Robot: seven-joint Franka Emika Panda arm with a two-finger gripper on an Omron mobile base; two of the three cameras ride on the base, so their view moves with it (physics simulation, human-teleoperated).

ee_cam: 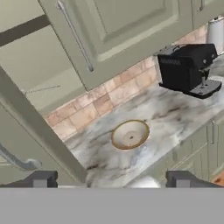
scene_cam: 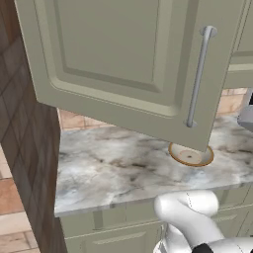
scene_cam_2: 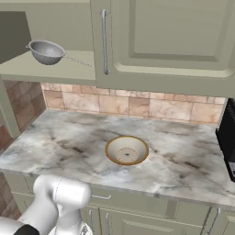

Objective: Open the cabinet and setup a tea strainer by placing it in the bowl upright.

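The cabinet (scene_cam: 123,64) door stands swung open, its panel reaching out over the marble countertop (scene_cam: 113,168); the long silver bar handle (scene_cam: 199,76) runs near-vertical along the door's free edge in the left base view. In the right base view, the opened compartment exposes a pale green shelf (scene_cam_2: 55,71) at upper left. The tea strainer (scene_cam_2: 46,51) sits on this shelf with its open rim facing up, a thin line extending from the cup toward the right along the shelf. The bowl (scene_cam_2: 127,150) rests upright on the countertop below and to the right of the shelf, well apart from the strainer, its speckled interior facing up. A brick-pattern tile backsplash (scene_cam_2: 128,105) runs behind the counter. In the hand view, the gripper (ee_cam: 109,179) is directed at the counter, with the bowl (ee_cam: 130,134) ahead of it and a black coffee machine (ee_cam: 188,68) standing on the counter at right. The two dark fingertips (ee_cam: 39,179) are set wide apart, with nothing between them. The open door's edge crosses the left side of the hand view diagonally.
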